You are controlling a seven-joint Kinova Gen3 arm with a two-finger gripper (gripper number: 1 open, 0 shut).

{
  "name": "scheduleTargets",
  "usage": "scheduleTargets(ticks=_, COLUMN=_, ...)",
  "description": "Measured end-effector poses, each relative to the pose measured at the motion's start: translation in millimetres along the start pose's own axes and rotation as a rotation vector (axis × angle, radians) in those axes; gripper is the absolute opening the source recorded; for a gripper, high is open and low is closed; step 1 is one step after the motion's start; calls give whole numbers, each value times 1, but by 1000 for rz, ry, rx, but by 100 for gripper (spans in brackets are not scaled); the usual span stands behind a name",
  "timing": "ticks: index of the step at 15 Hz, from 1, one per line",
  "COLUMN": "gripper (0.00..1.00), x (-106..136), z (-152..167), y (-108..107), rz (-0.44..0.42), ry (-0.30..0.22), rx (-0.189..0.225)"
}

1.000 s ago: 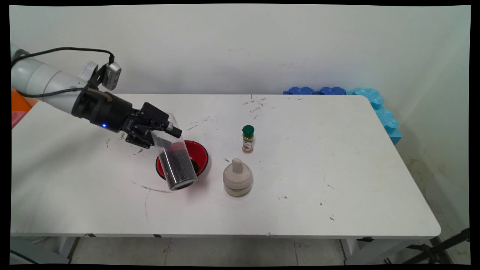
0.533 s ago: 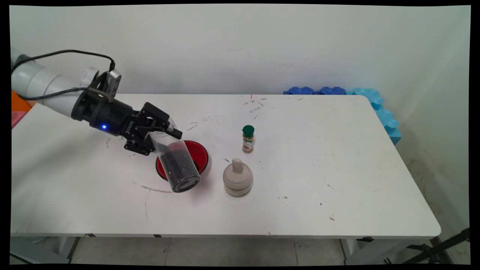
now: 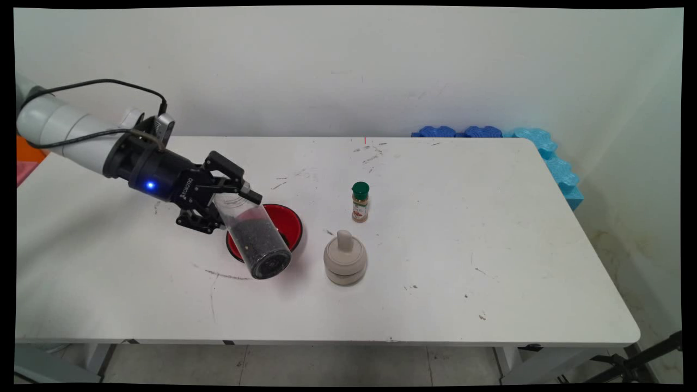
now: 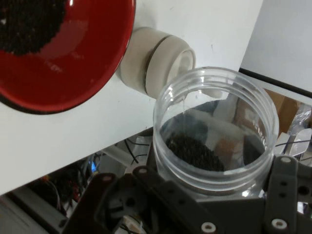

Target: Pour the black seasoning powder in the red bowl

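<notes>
My gripper (image 3: pixel 231 207) is shut on a clear plastic jar (image 3: pixel 255 239) partly filled with black grains, holding it near its open mouth. The jar hangs tilted over the left part of a red bowl (image 3: pixel 291 226), its closed base low and toward the table's near side, the grains settled at that end. In the hand view the jar's mouth (image 4: pixel 214 126) faces the camera between the black linkage of the gripper (image 4: pixel 209 195). The red bowl (image 4: pixel 73 63), with black grains lying in it, sits at the upper left there.
A beige lidded pot (image 3: pixel 344 258) with a knob stands just right of the bowl and appears as the beige pot (image 4: pixel 156 61) beside it in the hand view. A small green-capped spice bottle (image 3: pixel 360 202) stands behind it. Blue foam pieces (image 3: pixel 544 147) line the far right corner.
The hand has rolled and sunk slightly toward the left. The jar leans further over, its mouth end lower and its base swung a little right.
</notes>
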Motion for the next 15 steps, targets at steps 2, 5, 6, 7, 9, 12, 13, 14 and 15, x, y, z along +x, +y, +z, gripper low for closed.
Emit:
scheduleTargets(ticks=2, gripper=0, x=2, z=0, y=-1, rz=-38, ry=-7, rx=-2)
scheduleTargets(ticks=5, gripper=0, x=5, z=2, y=-3, rz=-98, ry=-16, rx=-5)
scheduleTargets(ticks=6, gripper=0, x=6, z=2, y=-4, rz=-119, ry=-19, rx=-7)
scheduleTargets(ticks=7, gripper=0, x=6, z=3, y=-4, rz=-139, ry=-21, rx=-10)
scheduleTargets(ticks=9, gripper=0, x=7, z=5, y=-5, rz=-168, ry=-25, rx=-13)
scheduleTargets(ticks=12, gripper=0, x=10, z=9, y=-6, rz=-219, ry=-31, rx=-18)
scheduleTargets(ticks=13, gripper=0, x=10, z=10, y=-7, rz=-234, ry=-33, rx=-20)
scheduleTargets(ticks=14, gripper=0, x=11, z=11, y=-7, rz=-252, ry=-36, rx=-22)
scheduleTargets(ticks=15, gripper=0, x=11, z=12, y=-7, rz=-270, ry=-39, rx=-24)
